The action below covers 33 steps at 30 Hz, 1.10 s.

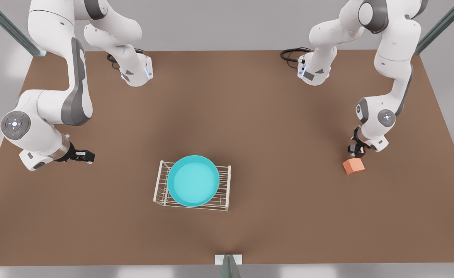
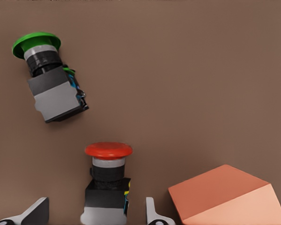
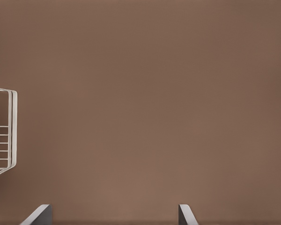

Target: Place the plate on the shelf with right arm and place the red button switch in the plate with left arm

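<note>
The turquoise plate (image 1: pixel 193 180) lies flat on top of the white wire shelf (image 1: pixel 159 192) near the table's front middle. At the front view's right, my left gripper (image 1: pixel 356 151) is low over the table beside the orange cube. In the left wrist view the left gripper (image 2: pixel 94 215) is open, and the red button switch (image 2: pixel 107 180) stands between its fingers with a gap on each side. My right gripper (image 1: pixel 87 156) hovers at the front view's left, away from the shelf. It is open (image 3: pixel 112 215) with nothing between its fingers.
A green-capped switch (image 2: pixel 49 79) lies tilted on the table a little beyond the red one. The orange cube (image 1: pixel 353 165) sits close beside the left gripper's finger (image 2: pixel 152 213). One end of the shelf (image 3: pixel 2 131) shows in the right wrist view. The brown table (image 1: pixel 273 127) spreads wide.
</note>
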Each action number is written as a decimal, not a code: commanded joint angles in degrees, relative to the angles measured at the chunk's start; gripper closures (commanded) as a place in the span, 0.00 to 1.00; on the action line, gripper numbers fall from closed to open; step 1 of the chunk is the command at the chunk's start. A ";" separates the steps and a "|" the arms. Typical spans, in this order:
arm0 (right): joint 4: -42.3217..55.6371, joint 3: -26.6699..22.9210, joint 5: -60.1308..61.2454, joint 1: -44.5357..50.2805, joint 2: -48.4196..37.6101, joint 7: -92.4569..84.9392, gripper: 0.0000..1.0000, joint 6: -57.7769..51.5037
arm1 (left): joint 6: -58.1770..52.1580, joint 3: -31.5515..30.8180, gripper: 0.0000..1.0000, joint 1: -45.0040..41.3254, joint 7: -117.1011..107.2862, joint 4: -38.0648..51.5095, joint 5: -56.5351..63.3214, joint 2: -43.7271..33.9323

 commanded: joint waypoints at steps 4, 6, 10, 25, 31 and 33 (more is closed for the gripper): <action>0.03 -0.03 0.04 0.00 -0.06 0.17 0.00 -0.02 | 0.58 0.72 0.00 0.15 1.03 0.76 0.59 0.83; 0.03 0.06 0.04 0.00 -0.06 0.17 0.00 -0.02 | 0.58 2.04 0.02 0.07 0.85 0.85 2.96 1.00; 0.03 0.06 0.04 0.00 -0.06 0.17 0.00 -0.02 | 0.50 2.04 0.51 -0.02 0.76 0.85 2.96 1.00; 0.03 -0.03 0.04 -0.09 -0.06 0.17 0.00 -0.02 | -31.40 -9.11 0.52 -0.37 -5.65 16.57 2.44 -7.35; 0.03 -0.03 0.04 -0.09 -0.06 0.17 0.00 -0.02 | -44.32 -23.70 0.52 -0.46 -13.21 29.23 -5.02 -6.64; 0.03 -0.03 0.04 -0.09 -0.06 0.25 0.00 -0.02 | -45.12 -28.71 0.52 -1.07 -19.88 30.03 -6.09 -6.29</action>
